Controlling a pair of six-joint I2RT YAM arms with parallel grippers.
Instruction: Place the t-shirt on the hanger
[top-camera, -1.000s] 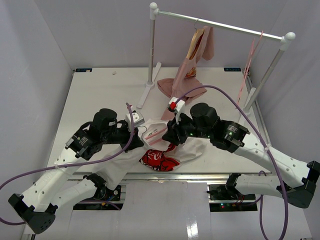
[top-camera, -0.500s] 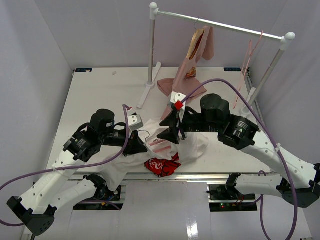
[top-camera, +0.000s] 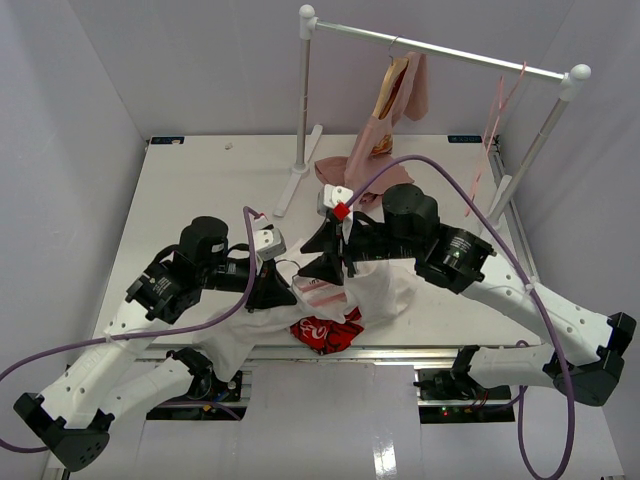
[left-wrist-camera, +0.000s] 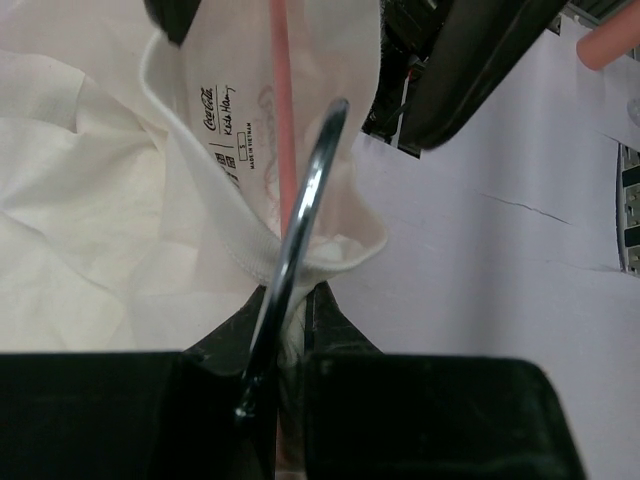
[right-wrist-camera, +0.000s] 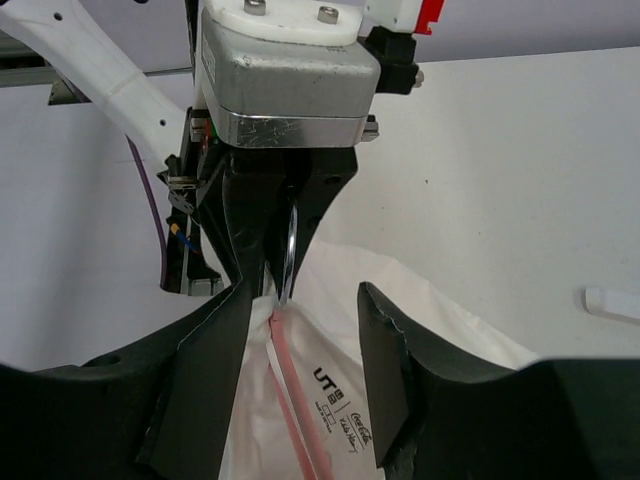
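Left fingers (left-wrist-camera: 345, 330) are squeezed narrow, clamping the metal hook of the hanger (left-wrist-camera: 283, 130) together with a fold of the t-shirt (left-wrist-camera: 90, 200) collar, and the pink bar of the hanger runs down inside that neck opening! Facing them, the right fingers (right-wrist-camera: 215, 370) stand well apart with nothing in their grip, straddling the same collar with its printed label between them. Out from there, the white shirt lies bunched at the near edge of the surface (top-camera: 200, 190) between the two arms, its red print crumpled at the front edge.
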